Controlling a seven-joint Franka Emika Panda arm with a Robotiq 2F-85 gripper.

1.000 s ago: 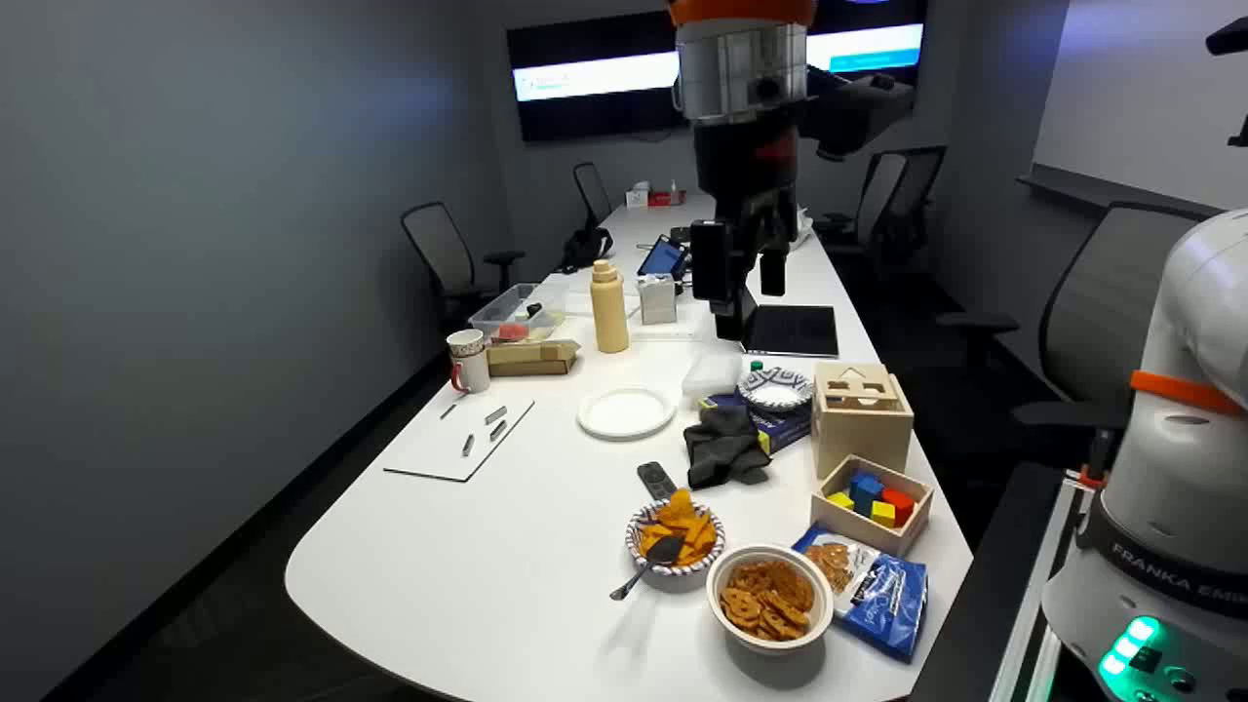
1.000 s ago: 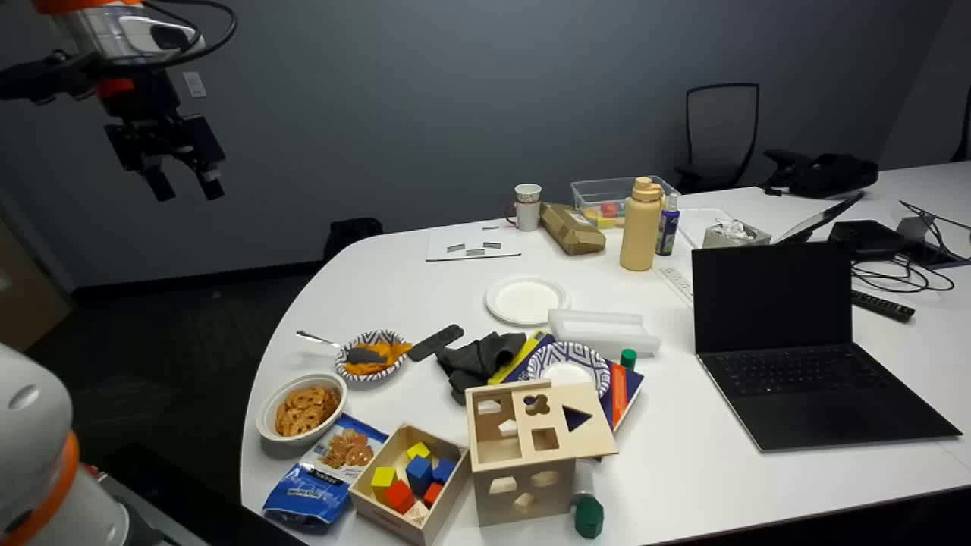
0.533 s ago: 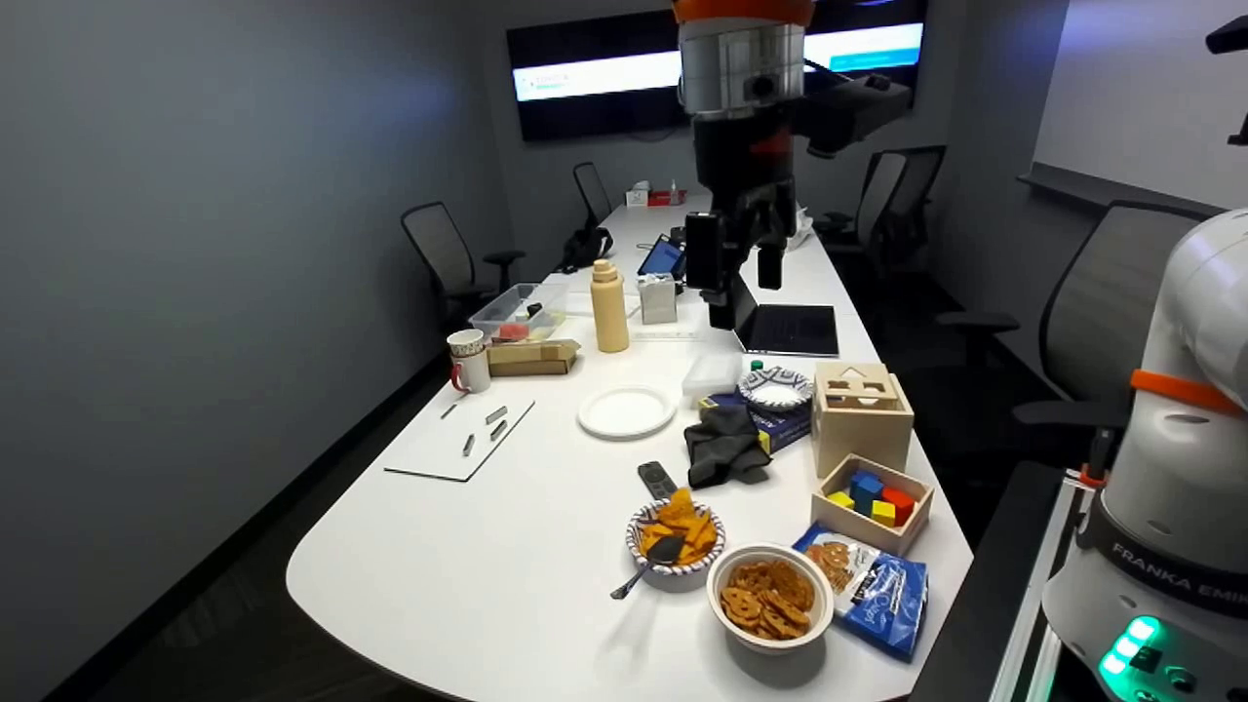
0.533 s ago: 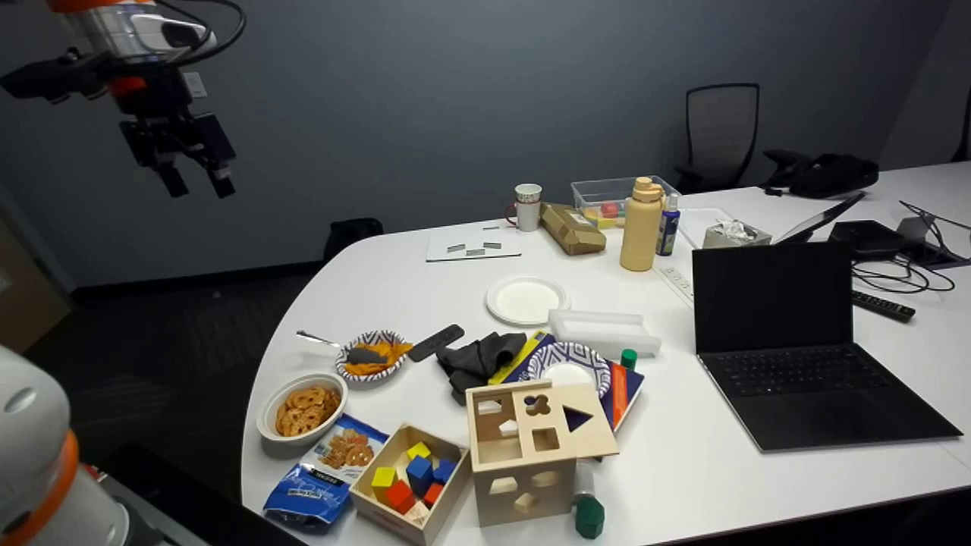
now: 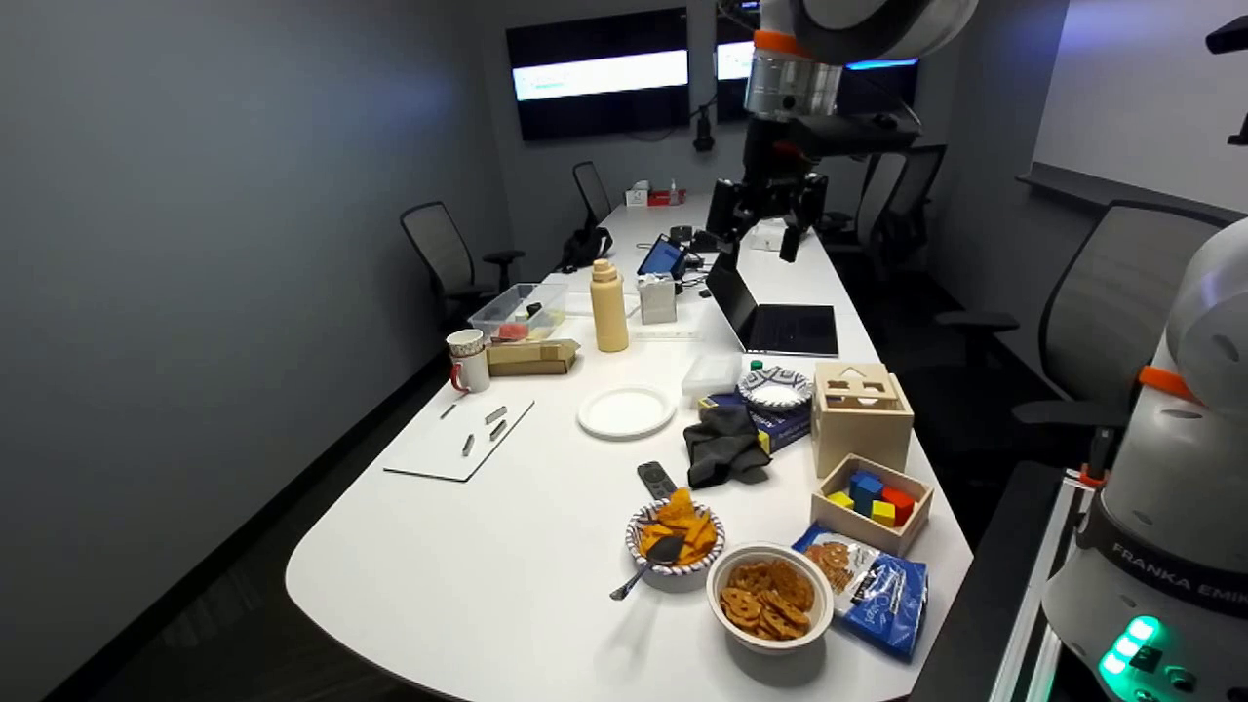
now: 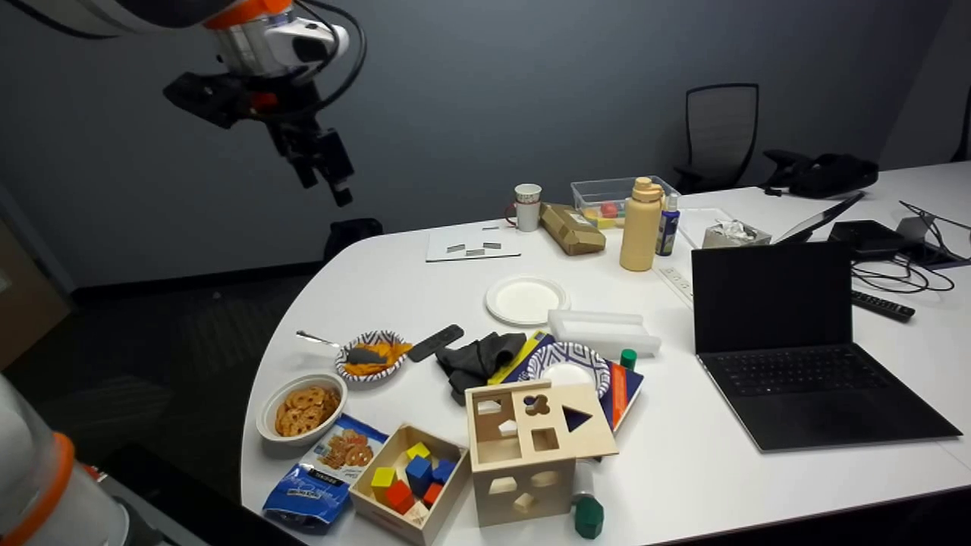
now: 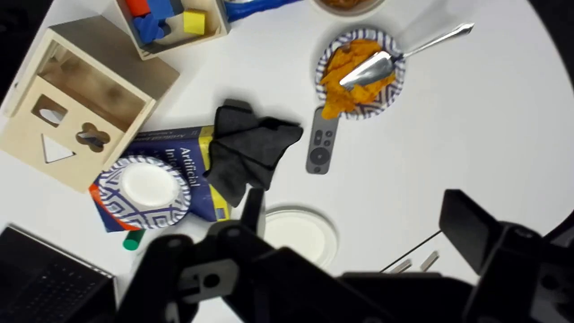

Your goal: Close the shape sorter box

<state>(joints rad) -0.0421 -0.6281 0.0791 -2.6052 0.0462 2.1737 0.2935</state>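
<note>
The shape sorter box [image 5: 858, 439] is a light-tan wooden cube at the table's edge, also in an exterior view [image 6: 560, 500] and at upper left of the wrist view [image 7: 112, 54]. Its lid panel [image 6: 580, 449], with triangle, square and clover cut-outs, is slid partly off and overhangs the side towards the laptop. An opening shows on the side towards the block tray; the lid also shows in the wrist view [image 7: 22, 143]. My gripper [image 5: 759, 252] is open and empty, high up and well apart from the box, also in an exterior view [image 6: 325, 188] and the wrist view [image 7: 353, 202].
A wooden tray of colourful blocks [image 6: 388, 517] stands beside the box. A book [image 6: 622, 402] with a patterned bowl [image 6: 569, 353], a black cloth [image 6: 478, 360], a green-capped marker [image 6: 589, 517] and an open laptop [image 6: 819, 409] are near. Snack bowls [image 6: 265, 417] stand at the table end.
My gripper has moved rightward in an exterior view, and away from the camera towards the far end in another. It has also turned somewhat and stays open. The box and lid have not moved.
</note>
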